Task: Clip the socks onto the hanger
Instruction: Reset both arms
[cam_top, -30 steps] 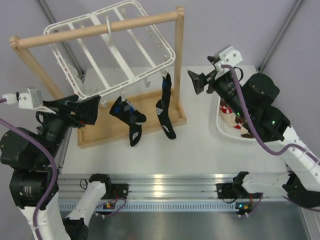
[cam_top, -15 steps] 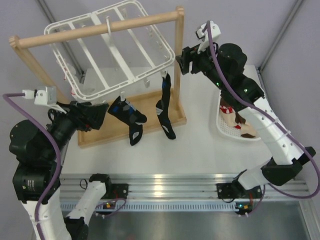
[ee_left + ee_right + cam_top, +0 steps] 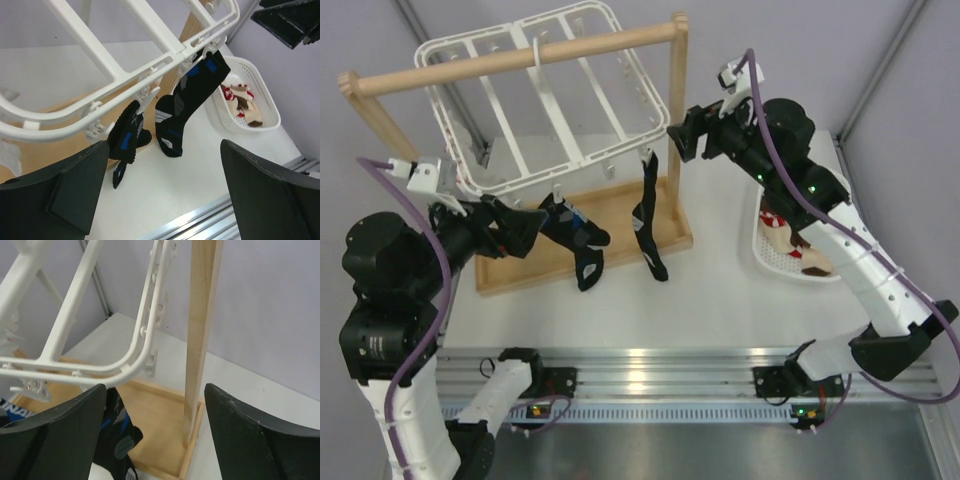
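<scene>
The socks (image 3: 190,105) hang clipped to the hanger (image 3: 155,30), left arm (image 3: 390,260) and right arm (image 3: 790,150) raised either side, jaws wide.

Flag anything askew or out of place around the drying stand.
The hanger looks tilted on the wooden rail, its sock-loaded near edge dipping low. The left sock hangs crumpled; the right sock hangs straight.

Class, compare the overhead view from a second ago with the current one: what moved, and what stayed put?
The right gripper swung left, ending beside the wooden post. The left gripper advanced right, toward the left sock. Both are open; nothing was grasped or released. The left sock and the right sock stayed clipped to the hanger; the basket did not move.
</scene>
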{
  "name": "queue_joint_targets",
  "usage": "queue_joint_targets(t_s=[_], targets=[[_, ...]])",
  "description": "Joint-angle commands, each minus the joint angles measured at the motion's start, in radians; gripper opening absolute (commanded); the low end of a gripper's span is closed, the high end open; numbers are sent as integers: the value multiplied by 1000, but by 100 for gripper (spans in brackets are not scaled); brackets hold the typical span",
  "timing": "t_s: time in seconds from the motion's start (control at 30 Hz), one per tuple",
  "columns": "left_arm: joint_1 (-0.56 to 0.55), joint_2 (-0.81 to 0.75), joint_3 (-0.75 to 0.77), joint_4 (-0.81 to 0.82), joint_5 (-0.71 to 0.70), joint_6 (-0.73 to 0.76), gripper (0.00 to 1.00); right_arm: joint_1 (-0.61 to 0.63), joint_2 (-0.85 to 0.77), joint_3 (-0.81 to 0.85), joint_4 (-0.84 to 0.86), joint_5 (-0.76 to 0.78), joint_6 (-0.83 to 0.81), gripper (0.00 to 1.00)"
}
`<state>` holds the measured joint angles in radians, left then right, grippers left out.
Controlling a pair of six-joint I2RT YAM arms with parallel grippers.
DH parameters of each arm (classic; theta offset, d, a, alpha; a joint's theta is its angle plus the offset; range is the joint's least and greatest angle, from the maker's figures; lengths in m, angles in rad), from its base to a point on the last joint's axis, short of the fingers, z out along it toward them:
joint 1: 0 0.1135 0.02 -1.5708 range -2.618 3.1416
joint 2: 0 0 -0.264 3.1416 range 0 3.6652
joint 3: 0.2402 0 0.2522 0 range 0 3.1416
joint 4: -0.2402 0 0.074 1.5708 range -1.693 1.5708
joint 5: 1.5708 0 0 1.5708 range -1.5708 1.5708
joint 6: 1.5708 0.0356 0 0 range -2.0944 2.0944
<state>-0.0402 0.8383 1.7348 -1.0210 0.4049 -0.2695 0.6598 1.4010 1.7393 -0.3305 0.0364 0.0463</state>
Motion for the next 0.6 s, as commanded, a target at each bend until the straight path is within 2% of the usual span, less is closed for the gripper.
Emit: queue_joint_targets(t_s=[0.0, 0.1, 0.27, 0.57], targets=[[2, 25, 34, -100, 89, 118, 98, -8, -134, -85, 54, -4, 6, 80], [3, 16, 11, -145, 149, 191, 98, -6, -233, -191, 47, 19, -32, 82], [3, -1, 3, -194, -18, 257, 98, -8, -399, -380, 44, 48, -91, 83], [32, -117, -162, -172, -72, 286, 98, -71, -603, -592, 10, 19, -129, 98]])
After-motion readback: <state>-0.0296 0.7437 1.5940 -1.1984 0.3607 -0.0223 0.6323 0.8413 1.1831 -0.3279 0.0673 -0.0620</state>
